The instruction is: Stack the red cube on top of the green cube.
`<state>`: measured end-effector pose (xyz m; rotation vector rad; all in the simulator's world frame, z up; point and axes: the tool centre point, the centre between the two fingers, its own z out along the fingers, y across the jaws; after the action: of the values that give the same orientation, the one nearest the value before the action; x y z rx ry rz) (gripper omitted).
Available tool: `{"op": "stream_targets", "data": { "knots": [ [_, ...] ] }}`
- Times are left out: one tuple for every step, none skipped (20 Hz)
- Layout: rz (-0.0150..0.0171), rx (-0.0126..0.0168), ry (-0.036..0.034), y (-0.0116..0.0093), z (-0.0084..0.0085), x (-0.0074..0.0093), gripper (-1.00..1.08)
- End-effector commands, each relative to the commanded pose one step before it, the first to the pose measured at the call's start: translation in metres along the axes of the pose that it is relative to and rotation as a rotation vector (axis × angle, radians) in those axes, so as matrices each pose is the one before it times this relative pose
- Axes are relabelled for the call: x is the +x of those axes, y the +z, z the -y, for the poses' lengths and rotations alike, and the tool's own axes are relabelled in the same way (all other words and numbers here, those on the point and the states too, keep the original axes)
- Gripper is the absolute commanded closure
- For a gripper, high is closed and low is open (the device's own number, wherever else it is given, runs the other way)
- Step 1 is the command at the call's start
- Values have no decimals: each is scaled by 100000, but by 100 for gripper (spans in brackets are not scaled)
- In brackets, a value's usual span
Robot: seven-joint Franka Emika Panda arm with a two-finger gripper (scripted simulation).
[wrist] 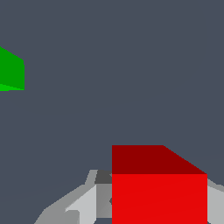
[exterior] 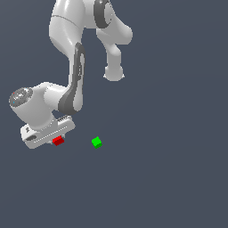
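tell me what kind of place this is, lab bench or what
Not a real bench, most likely a bare simulated workspace: a flat, featureless grey surface with no edges or walls, a cleanly rendered white arm, its gripper low at a plain red cube, a green cube nearby.

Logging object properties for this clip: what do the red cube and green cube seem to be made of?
Both are simulator renders, so material is open. The red cube and the green cube show flat, uniform colour with no texture, grain or highlights: a matte, plastic-like look at most.
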<state>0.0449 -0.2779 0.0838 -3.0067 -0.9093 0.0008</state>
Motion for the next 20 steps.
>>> {"op": "stream_targets", "data": {
  "knots": [
    [-7, -14, -3, -1604, 21, -13, 108],
    [0, 0, 0, -484, 0, 0, 108],
    [-19, -41, -18, -449, 8, 12, 108],
    [0, 0, 0, -351, -8, 6, 108],
    [0, 0, 0, -283, -13, 10, 108],
    [0, 0, 0, -215, -19, 13, 108],
    [0, 0, 0, -146, -24, 17, 108],
    [0, 0, 0, -77, -30, 21, 108],
    [0, 0, 0, -12, -27, 19, 108],
    [0, 0, 0, 5, -9, 7, 108],
    [-53, -65, 10, 55, 4, -13, 108],
    [0, 0, 0, 8, 22, 12, 108],
    [0, 0, 0, 23, 66, 36, 108],
    [0, 0, 0, 39, 110, 60, 108],
    [0, 0, 0, 55, 155, 85, 108],
    [0, 0, 0, 72, 201, 110, 108],
    [0, 0, 0, 89, 249, 136, 108],
    [0, 0, 0, 107, 298, 163, 108],
    [0, 0, 0, 125, 351, 192, 108],
    [0, 0, 0, 145, 406, 223, 108]
  ]
}}
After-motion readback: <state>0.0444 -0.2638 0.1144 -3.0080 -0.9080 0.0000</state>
